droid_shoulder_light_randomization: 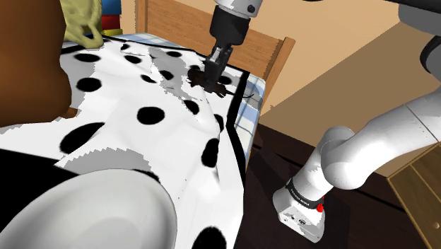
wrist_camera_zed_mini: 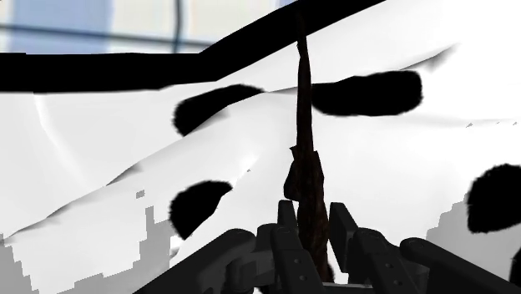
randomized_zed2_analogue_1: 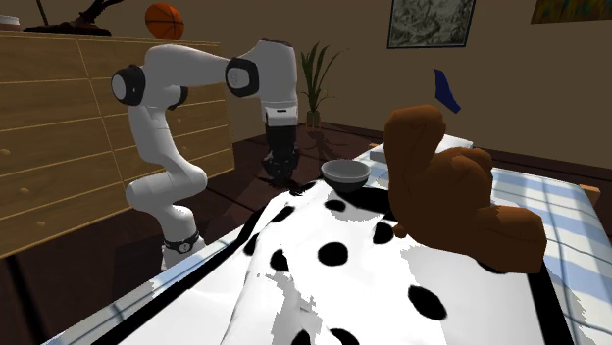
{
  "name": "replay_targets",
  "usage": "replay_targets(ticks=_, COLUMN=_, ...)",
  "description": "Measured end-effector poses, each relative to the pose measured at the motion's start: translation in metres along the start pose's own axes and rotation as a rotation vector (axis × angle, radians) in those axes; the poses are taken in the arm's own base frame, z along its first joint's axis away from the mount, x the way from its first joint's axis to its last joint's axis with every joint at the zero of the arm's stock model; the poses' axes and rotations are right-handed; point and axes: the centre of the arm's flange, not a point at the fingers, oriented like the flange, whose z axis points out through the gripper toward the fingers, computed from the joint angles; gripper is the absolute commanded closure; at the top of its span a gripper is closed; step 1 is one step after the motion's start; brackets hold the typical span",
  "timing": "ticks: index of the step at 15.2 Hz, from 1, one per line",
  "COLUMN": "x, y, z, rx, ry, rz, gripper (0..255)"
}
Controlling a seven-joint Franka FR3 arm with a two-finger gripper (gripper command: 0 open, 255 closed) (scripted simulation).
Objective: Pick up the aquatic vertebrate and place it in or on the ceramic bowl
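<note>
Gripper: the all-black two-finger gripper is pointing down at the bed's far part, near the bed's right edge in the shoulder view.
Grip: its fingers are clenching a dark brown long-tailed thing, pressing on the body from both sides.
Thing: it is lying low at the white black-spotted blanket, its thin tail stretching away from the gripper; I cannot tell whether it is touching the cloth.
Bowl: a grey round bowl is sitting on the bed just right of the gripper in the second exterior view, apart from the long-tailed thing.
Bear: a big brown teddy bear is sitting on the blanket right of the bowl.
Arm: it is reaching over from the stand on the dark floor.
</note>
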Motion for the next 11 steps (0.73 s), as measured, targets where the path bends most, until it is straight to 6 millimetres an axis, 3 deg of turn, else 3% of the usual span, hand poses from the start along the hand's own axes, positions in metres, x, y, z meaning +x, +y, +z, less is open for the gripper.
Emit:
replay_targets(ticks=5, x=0.002, y=-0.006, z=-0.023, rx=0.0, ry=0.0, rz=0.0, gripper=255)
replay_targets(ticks=11, x=0.005, y=-0.077, z=-0.027, rx=-0.002, ry=0.0, rz=-0.001, gripper=255)
